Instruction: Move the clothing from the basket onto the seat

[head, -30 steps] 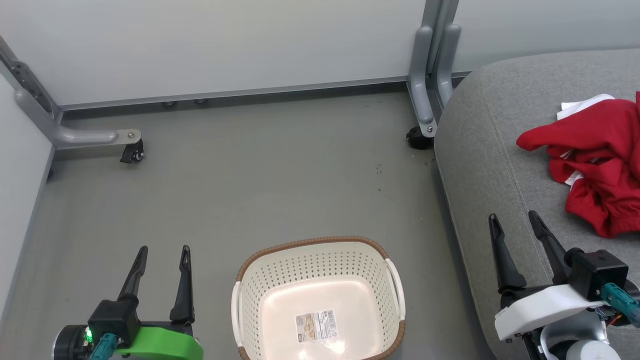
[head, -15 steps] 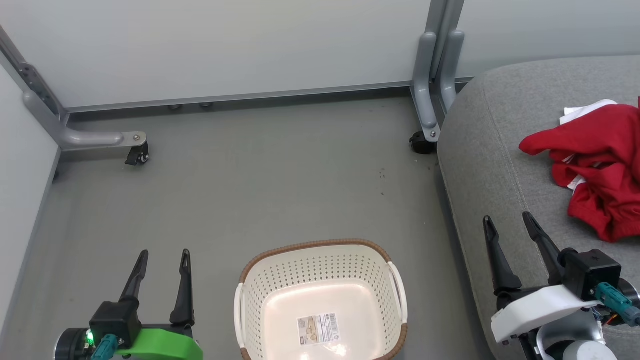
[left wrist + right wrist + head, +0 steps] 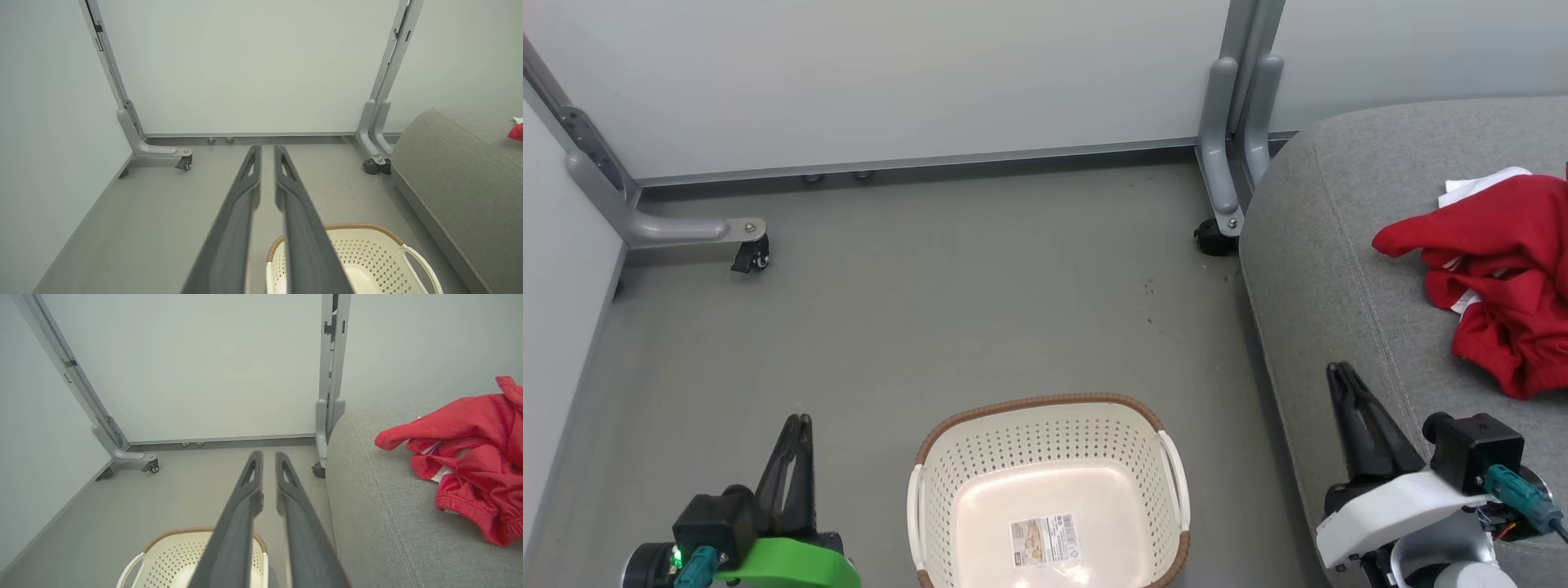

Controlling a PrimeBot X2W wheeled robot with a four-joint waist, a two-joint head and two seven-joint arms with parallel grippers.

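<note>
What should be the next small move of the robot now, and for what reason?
Probably no new pick: I would park both arms and stop. The laundry basket holds nothing but its barcode label, the red clothing lies on the grey seat, and the left gripper and right gripper are shut on nothing.

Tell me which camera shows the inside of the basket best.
Head view: it looks down into the basket, showing its bare bottom and barcode label. The wrist views catch part of its rim and perforated wall, cut off at the bottom edge.
</note>
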